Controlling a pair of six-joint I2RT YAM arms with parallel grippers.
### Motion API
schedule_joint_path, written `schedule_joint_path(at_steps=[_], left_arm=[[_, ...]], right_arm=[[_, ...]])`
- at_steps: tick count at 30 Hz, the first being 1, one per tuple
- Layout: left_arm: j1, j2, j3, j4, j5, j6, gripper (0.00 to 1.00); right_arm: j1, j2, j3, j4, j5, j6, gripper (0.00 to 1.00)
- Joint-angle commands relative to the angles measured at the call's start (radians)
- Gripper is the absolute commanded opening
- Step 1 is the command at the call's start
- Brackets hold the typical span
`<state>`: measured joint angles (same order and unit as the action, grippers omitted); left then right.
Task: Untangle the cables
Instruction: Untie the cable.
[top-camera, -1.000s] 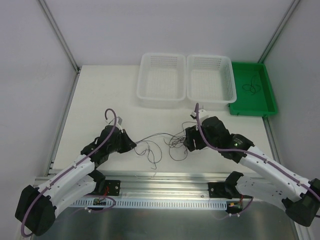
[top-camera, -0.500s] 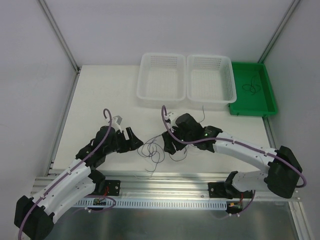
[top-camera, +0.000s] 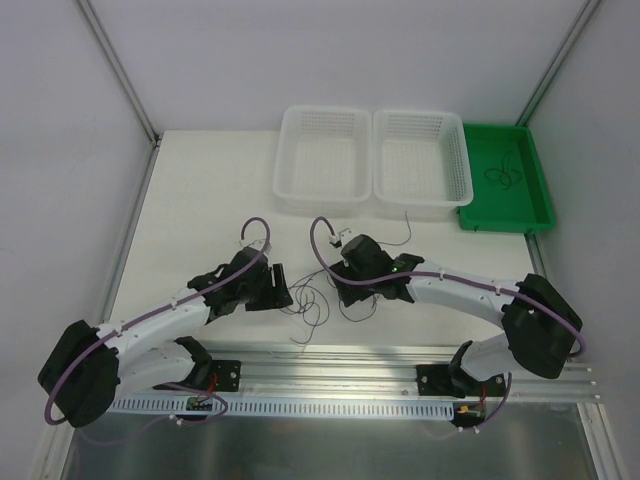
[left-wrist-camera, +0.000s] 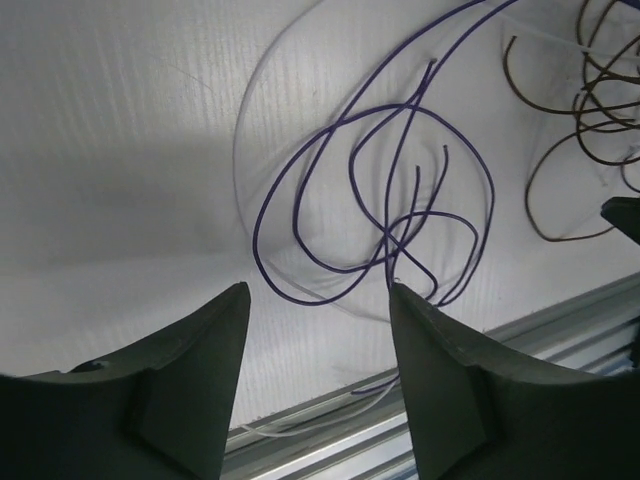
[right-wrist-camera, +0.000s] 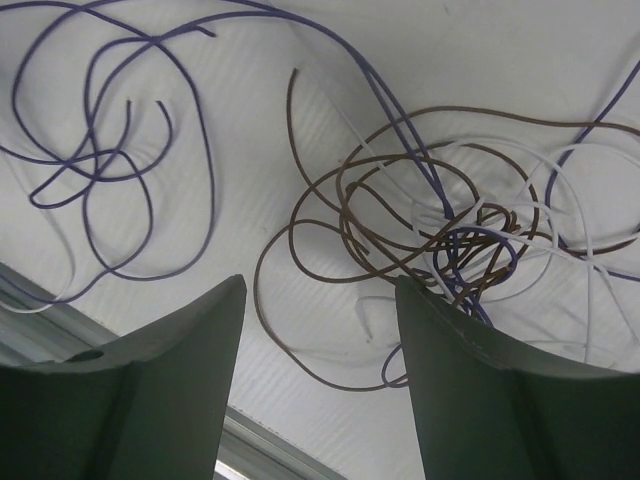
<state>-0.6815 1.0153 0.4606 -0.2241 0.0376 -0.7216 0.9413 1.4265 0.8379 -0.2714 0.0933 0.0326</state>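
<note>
The cables (top-camera: 312, 300) are thin purple, brown and white wires lying slack on the white table between my two grippers. My left gripper (top-camera: 279, 288) stands open just left of them. In the left wrist view its gripper (left-wrist-camera: 318, 290) hovers over loose purple loops (left-wrist-camera: 370, 190), with nothing between the fingers. My right gripper (top-camera: 346, 291) is open just right of the wires. In the right wrist view the gripper (right-wrist-camera: 320, 282) hangs above a knot of brown, purple and white wires (right-wrist-camera: 450, 235); purple loops (right-wrist-camera: 100, 170) lie to its left.
Two white mesh baskets (top-camera: 322, 205) (top-camera: 422, 205) stand at the back of the table. A green tray (top-camera: 505, 222) at the back right holds a small wire coil (top-camera: 502, 176). One loose wire (top-camera: 405, 228) lies before the right basket. An aluminium rail (top-camera: 330, 362) runs along the near edge.
My left gripper has opened, let go of the stretched strand, and moved right. The right arm has swung left over the bundle. The wires now lie slack.
</note>
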Motion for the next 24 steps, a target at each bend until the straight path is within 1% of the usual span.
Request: schedule_joint_path(at_steps=[1,2,5,7,10,11,14,15,16,17,18,21,23,24], left_arm=[[-0.047,0.074,0.059,0.003,-0.135,-0.018,0.56],[-0.058,0.107,0.072,0.005,-0.157,-0.025,0.54],[-0.079,0.160,0.092,0.003,-0.195,-0.036,0.49],[-0.085,0.180,0.099,0.003,-0.215,-0.039,0.46],[-0.092,0.207,0.107,0.003,-0.238,-0.050,0.40],[-0.098,0.221,0.115,0.003,-0.246,-0.052,0.35],[-0.107,0.242,0.128,0.003,-0.251,-0.053,0.27],[-0.115,0.246,0.131,0.003,-0.252,-0.053,0.19],[-0.118,0.247,0.135,0.003,-0.254,-0.053,0.17],[-0.121,0.243,0.136,0.000,-0.254,-0.053,0.11],[-0.124,0.236,0.136,0.000,-0.257,-0.053,0.01],[-0.127,0.172,0.136,-0.029,-0.274,-0.042,0.00],[-0.125,0.097,0.148,-0.058,-0.295,-0.026,0.00],[-0.125,0.068,0.157,-0.105,-0.306,-0.016,0.00]], right_arm=[[-0.007,0.003,-0.016,0.034,0.071,0.029,0.65],[-0.009,0.005,-0.019,0.035,0.075,0.030,0.65],[-0.013,0.006,-0.029,0.043,0.086,0.032,0.65],[-0.019,0.009,-0.034,0.052,0.085,0.035,0.65],[-0.024,0.015,-0.043,0.060,0.085,0.036,0.64],[-0.027,0.015,-0.048,0.061,0.085,0.038,0.64],[-0.036,0.018,-0.056,0.072,0.083,0.041,0.64],[-0.039,0.017,-0.060,0.075,0.083,0.043,0.64],[-0.044,0.017,-0.063,0.078,0.083,0.046,0.64],[-0.052,0.015,-0.068,0.084,0.079,0.050,0.64],[-0.056,0.014,-0.077,0.084,0.077,0.050,0.64],[-0.093,0.002,-0.101,0.092,0.071,0.075,0.64],[-0.128,-0.004,-0.118,0.090,0.065,0.102,0.64],[-0.142,-0.012,-0.125,0.089,0.062,0.113,0.63]])
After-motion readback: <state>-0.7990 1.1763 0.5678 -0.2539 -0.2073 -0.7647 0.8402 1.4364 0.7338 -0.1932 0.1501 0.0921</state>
